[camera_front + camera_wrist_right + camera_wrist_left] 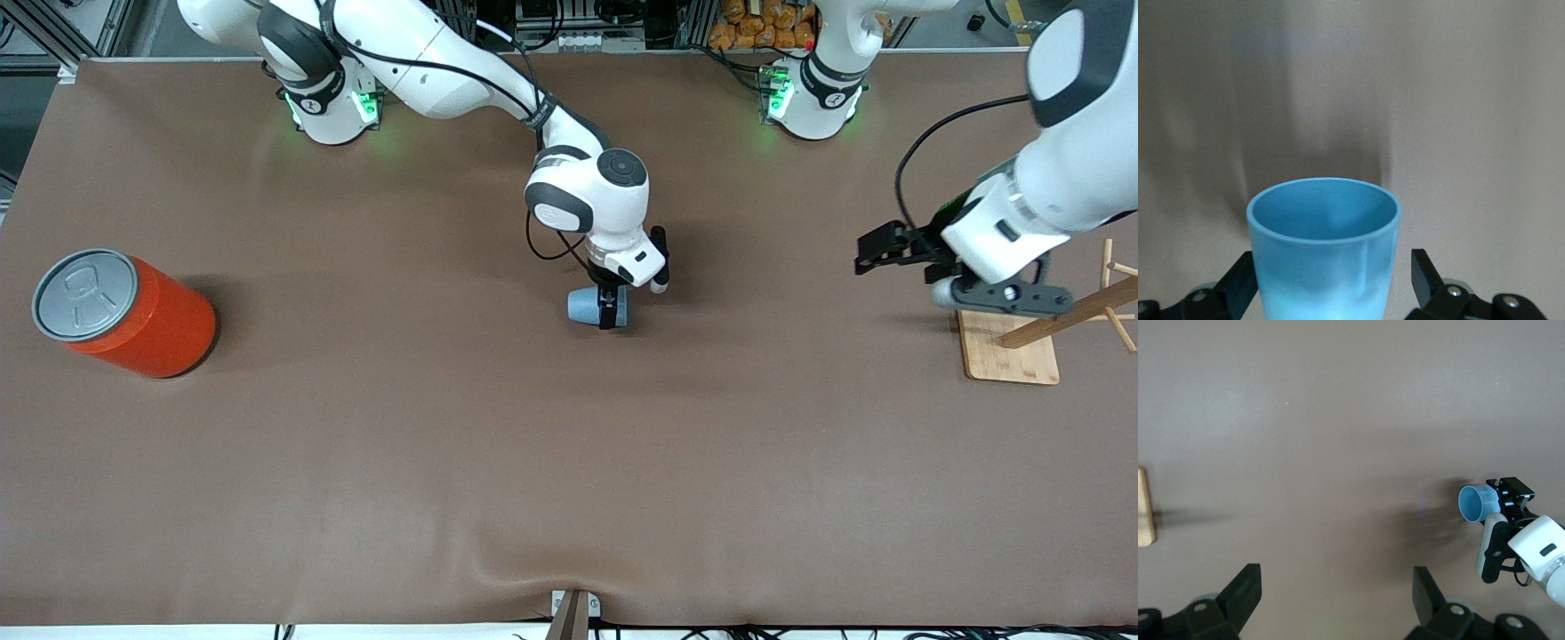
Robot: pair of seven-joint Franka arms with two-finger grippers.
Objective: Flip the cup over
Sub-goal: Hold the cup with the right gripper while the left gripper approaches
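Note:
The light-blue cup (587, 306) is on its side near the middle of the table, between the fingers of my right gripper (609, 313). In the right wrist view the cup (1325, 267) points its darker blue mouth toward the wrist. My right gripper (1331, 257) is spread wide: one finger (1245, 280) touches the cup's wall, and the other finger (1425, 273) stands a little off it. The cup rests on the table. The left wrist view shows the cup's mouth (1475, 503). My left gripper (867, 253) (1336, 577) moves open and empty over the table.
A big orange can with a grey lid (133, 316) stands toward the right arm's end of the table. A wooden rack on a flat wooden base (1009, 356) stands beside my left gripper; its edge shows in the left wrist view (1145, 507). A brown cloth covers the table.

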